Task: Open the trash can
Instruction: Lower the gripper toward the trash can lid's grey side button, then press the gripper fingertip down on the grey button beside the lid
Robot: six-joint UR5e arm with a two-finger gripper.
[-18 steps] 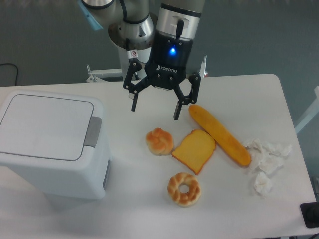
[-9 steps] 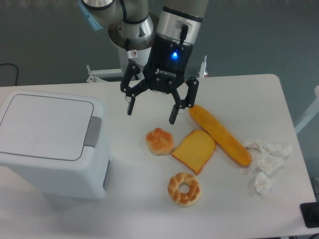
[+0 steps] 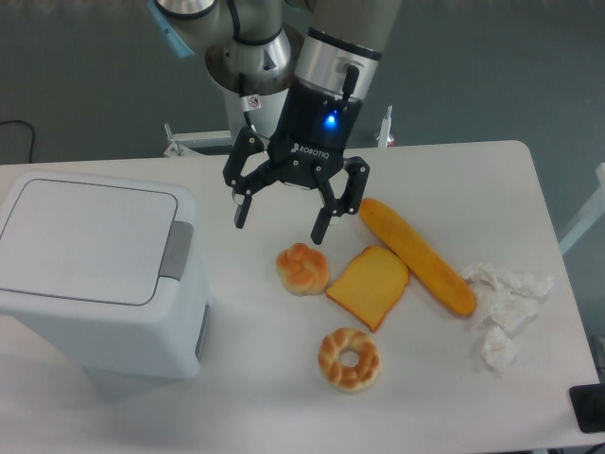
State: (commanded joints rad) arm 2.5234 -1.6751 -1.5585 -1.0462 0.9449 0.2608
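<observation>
White table point(image 3: 454, 165) carries everything; the trash can point(image 3: 99, 270), lid shut, sits well off to the jaws' left side, while the gripper point(image 3: 276, 219) hangs with jaws spread wide, holding nothing, a round bun point(image 3: 302, 269) just below them

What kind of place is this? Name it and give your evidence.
Likely a robot lab test bench: a white table holding staged bread items such as a baguette, a trash can, and an arm's open tool overhead.
</observation>
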